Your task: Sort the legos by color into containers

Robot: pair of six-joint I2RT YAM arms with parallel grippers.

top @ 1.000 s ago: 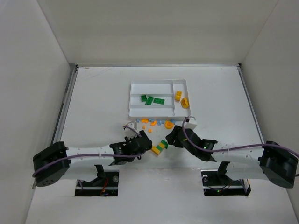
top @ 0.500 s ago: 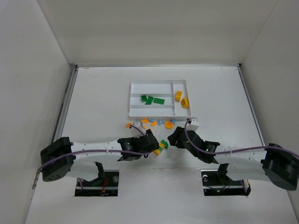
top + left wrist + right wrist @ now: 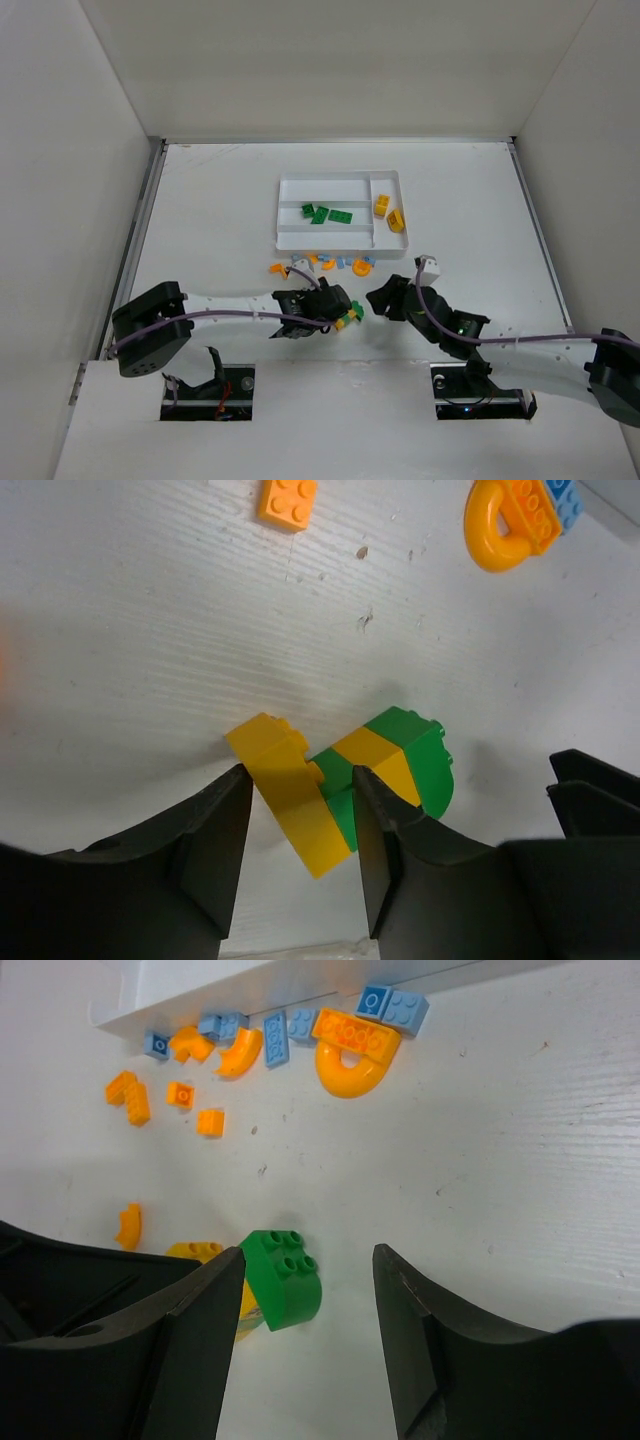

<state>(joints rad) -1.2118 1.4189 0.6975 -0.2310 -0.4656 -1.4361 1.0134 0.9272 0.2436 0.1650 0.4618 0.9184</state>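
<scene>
A small stack of yellow and green legos (image 3: pixel 347 316) lies on the table in front of the white tray (image 3: pixel 340 178). In the left wrist view my left gripper (image 3: pixel 300 780) straddles the stack's yellow end (image 3: pixel 285 790). Its jaws stand narrowly apart and just meet the stack, which lies crooked between them. My right gripper (image 3: pixel 310 1260) is open just right of the stack, with the green end brick (image 3: pixel 283 1278) just beyond its fingertips. Green legos (image 3: pixel 325 214) lie in a long slot of the tray, and yellow ones (image 3: pixel 390 213) in the end slot.
Loose orange and light blue legos (image 3: pixel 330 263) lie in a row along the tray's near wall, among them an orange ring (image 3: pixel 352 1055). An orange brick (image 3: pixel 287 500) lies just beyond the stack. The two grippers (image 3: pixel 338 305) (image 3: pixel 382 300) are close together.
My left gripper has moved right and come around the yellow end of the stack. My right gripper has backed off a little to the right.
</scene>
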